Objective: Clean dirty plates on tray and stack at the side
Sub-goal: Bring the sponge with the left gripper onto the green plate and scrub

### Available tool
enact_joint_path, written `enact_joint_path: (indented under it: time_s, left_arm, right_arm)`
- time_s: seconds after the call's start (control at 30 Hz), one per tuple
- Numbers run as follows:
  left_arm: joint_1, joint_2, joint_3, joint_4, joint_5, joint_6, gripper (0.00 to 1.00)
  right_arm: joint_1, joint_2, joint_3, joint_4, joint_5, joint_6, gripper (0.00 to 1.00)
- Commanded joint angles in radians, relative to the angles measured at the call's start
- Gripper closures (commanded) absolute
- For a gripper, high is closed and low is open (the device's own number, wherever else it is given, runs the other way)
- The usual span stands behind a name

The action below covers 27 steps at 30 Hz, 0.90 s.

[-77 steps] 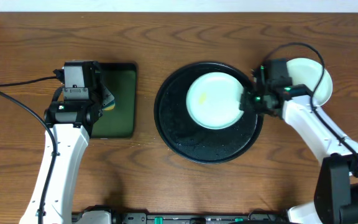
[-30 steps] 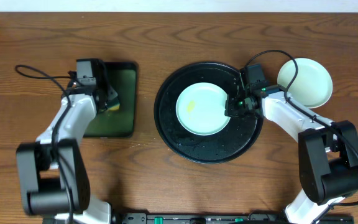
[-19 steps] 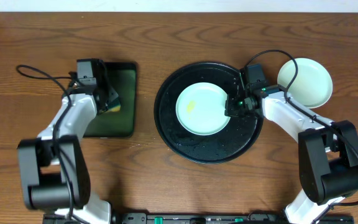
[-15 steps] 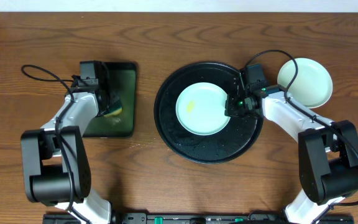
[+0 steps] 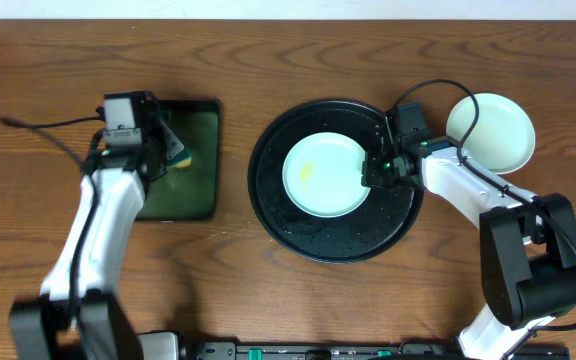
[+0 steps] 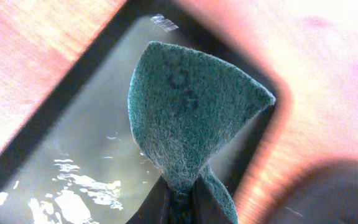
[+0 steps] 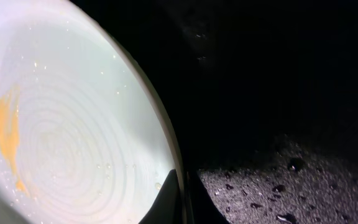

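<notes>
Right tool [image 7: 182,198] clamped on smeared plate [image 7: 73,137] rim, on tray [image 7: 278,74]; left tool [image 6: 180,194] pinches green pad [image 6: 191,106]. Overhead alone shows second plate [image 5: 490,131], upper right, on tabletop [image 5: 268,300].

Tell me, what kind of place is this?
Likely a test bench staged for dishwashing: wooden table, wet black tray holding a smeared plate, green sponge above a water-filled tray.

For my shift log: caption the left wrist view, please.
Left gripper pinches a folded green scouring pad over the wet rectangular dark green tray.

Smeared plate [image 5: 326,175] on black tray [image 5: 333,238]
</notes>
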Motion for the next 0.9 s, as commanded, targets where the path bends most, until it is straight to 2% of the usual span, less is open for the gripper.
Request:
enact_joint_path:
  time_s: [0.0, 0.13, 0.33, 0.43, 0.5, 0.6, 0.67, 0.77, 0.87]
  left_arm:
    - [-0.021, -0.063, 0.002, -0.011, 0.201, 0.002, 0.93]
    - [-0.101, -0.066, 0.002, -0.032, 0.297, 0.002, 0.93]
    - [-0.294, -0.018, 0.002, -0.054, 0.295, 0.002, 0.93]
    - [-0.39, 0.023, 0.002, -0.043, 0.24, -0.06, 0.92]
    - [-0.439, 0.053, 0.002, -0.035, 0.199, -0.123, 0.93]
    - [-0.503, 0.11, 0.002, 0.007, 0.183, -0.167, 0.92]
    - [-0.537, 0.146, 0.002, 0.042, 0.183, -0.172, 0.92]
    - [-0.576, 0.192, 0.002, 0.087, 0.183, -0.193, 0.93]
    - [-0.606, 0.222, 0.002, 0.129, 0.183, -0.214, 0.92]
  right_arm:
    - [0.029, 0.013, 0.006, 0.011, -0.008, -0.071, 0.99]
    - [0.042, 0.013, 0.006, 0.011, 0.039, -0.057, 0.99]
    - [0.042, 0.013, 0.006, 0.026, 0.054, -0.035, 0.99]
    - [0.042, 0.014, 0.006, 0.026, 0.054, -0.026, 0.98]
    - [0.042, 0.014, 0.006, 0.026, 0.054, -0.004, 0.76]
    - [0.042, 0.014, 0.006, 0.03, 0.053, 0.018, 0.66]
    - [0.042, 0.014, 0.006, 0.033, 0.054, 0.018, 0.56]
    - [0.041, 0.014, 0.006, 0.041, 0.055, 0.018, 0.61]
    - [0.041, 0.018, 0.006, 0.057, 0.061, 0.026, 0.74]
